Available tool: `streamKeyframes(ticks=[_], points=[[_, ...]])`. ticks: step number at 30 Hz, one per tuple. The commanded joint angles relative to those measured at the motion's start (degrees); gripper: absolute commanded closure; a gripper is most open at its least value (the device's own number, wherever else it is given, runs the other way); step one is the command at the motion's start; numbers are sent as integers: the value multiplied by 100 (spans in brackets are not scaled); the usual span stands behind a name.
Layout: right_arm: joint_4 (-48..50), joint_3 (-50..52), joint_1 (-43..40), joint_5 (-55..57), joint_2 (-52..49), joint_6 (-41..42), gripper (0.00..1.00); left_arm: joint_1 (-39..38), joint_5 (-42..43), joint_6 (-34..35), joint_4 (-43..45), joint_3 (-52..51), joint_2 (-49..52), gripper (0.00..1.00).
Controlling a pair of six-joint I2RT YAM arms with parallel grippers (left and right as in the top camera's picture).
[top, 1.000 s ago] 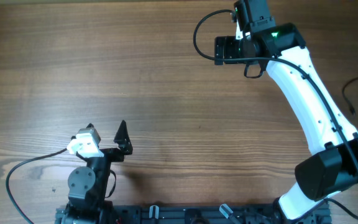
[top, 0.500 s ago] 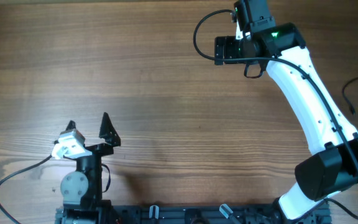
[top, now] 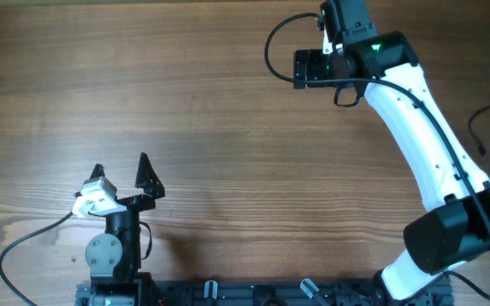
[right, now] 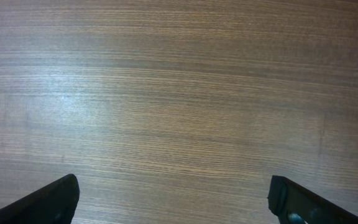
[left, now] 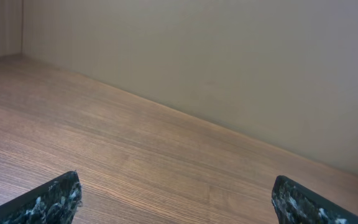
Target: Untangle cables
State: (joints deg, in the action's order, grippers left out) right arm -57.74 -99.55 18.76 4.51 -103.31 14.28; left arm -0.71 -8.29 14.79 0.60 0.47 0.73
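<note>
Left arm folded low at 7 o'clock, black two-finger left gripper [top: 122, 170] spread wide, holding nothing. White right arm stretches to 1 o'clock, right gripper [top: 313, 68] facing the brown wooden table [top: 228, 127], jaws wide, empty. Thin black cables [top: 473, 129] at 3 o'clock edge, well apart from both.

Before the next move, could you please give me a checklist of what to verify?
1. Left gripper open, nothing held: ok.
2. Right gripper open, nothing held: ok.
3. Something to grasp in either wrist view: not ok, only bare table and a pale wall show.
4. Thin black wires at the overhead's right edge being the ones to untangle: cannot tell.
</note>
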Motion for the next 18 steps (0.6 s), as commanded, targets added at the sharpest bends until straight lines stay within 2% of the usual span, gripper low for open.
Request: streamKeyframes(ticks=[1, 5, 18], points=[[15, 26, 13, -33, -111, 90, 0, 52, 28, 66, -52, -13, -57, 0], [17, 26, 13, -31, -111, 90, 0, 57, 39, 44, -422, -13, -57, 0], [15, 26, 13, -33, -111, 90, 0, 57, 85, -262, -426, -13, -57, 0]])
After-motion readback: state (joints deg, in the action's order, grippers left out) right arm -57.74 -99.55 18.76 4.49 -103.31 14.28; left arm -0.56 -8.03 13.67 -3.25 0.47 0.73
